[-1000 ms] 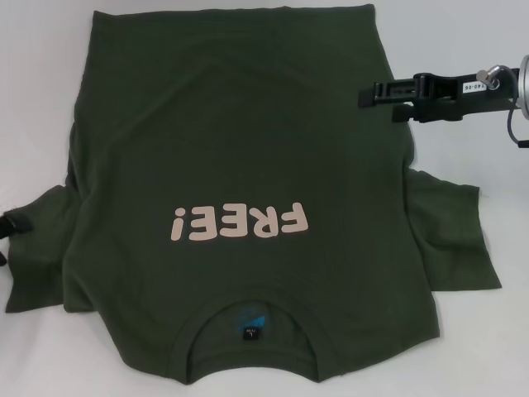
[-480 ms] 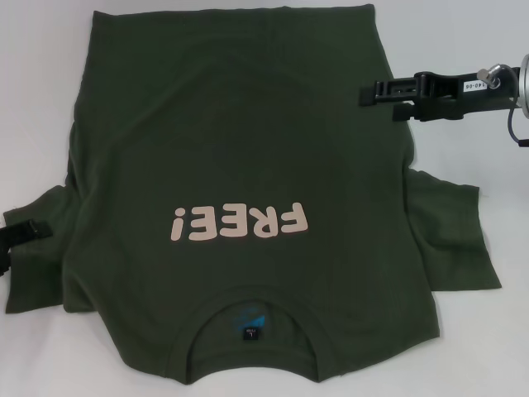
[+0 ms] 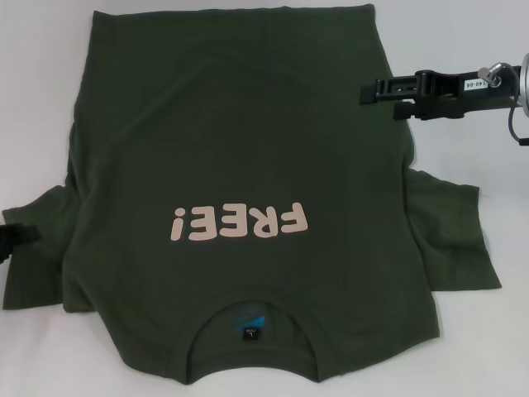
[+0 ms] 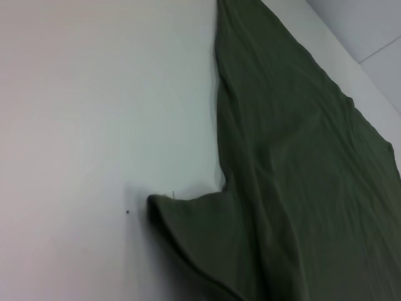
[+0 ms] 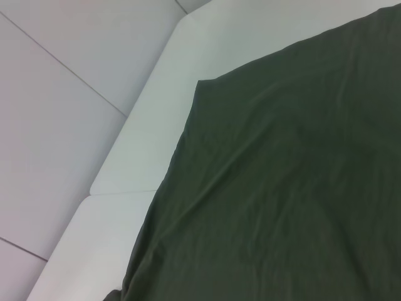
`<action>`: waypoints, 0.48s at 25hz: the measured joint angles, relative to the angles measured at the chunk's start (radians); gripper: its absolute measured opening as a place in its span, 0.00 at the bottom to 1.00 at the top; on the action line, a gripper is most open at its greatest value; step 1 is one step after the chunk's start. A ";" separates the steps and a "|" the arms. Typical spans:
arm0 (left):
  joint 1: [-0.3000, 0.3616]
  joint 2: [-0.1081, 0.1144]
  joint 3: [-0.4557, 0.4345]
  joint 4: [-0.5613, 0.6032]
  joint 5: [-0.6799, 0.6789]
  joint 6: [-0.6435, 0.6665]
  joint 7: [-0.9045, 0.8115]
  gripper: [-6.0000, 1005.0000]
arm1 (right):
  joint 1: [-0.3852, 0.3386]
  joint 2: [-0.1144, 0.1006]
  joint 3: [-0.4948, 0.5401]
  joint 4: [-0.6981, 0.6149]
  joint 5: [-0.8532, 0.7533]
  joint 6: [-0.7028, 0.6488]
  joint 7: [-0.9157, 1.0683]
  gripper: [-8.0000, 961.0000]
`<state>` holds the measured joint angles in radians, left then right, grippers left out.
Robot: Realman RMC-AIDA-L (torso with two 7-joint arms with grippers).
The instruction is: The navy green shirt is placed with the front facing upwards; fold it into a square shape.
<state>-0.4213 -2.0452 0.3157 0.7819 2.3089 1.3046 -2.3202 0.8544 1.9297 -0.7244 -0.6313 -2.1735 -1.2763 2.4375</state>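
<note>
the shirt (image 3: 240, 174) lay flat on the white table (image 3: 37, 99), lettering up, collar nearest the robot. the right gripper (image 3: 368, 91) hovered over its right edge — fingers apart, holding nothing. the left gripper (image 3: 15, 238) sat at the left sleeve — its grip couldn't be told.

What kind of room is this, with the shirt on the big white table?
Probably a robot test lab, not a home. A green shirt lies spread on a plain white table, and a robot's right hand reaches over it. Pale floor tiles show beyond the table edge.
</note>
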 joint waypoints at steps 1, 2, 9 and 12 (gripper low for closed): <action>0.000 0.000 0.000 0.000 0.005 -0.001 0.002 0.59 | 0.000 0.000 0.001 0.000 0.000 0.000 0.001 0.97; -0.001 0.000 0.001 0.000 0.008 -0.002 0.002 0.57 | 0.000 0.000 0.001 0.000 0.000 0.000 0.001 0.97; -0.004 0.001 0.015 0.016 0.033 -0.006 0.009 0.22 | 0.000 -0.001 0.006 0.001 0.000 0.000 0.001 0.96; -0.005 0.001 0.037 0.045 0.063 -0.005 0.016 0.12 | -0.001 -0.002 0.010 0.001 0.000 0.000 0.002 0.96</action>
<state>-0.4264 -2.0442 0.3527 0.8270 2.3721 1.2993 -2.3044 0.8537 1.9280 -0.7140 -0.6304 -2.1736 -1.2766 2.4390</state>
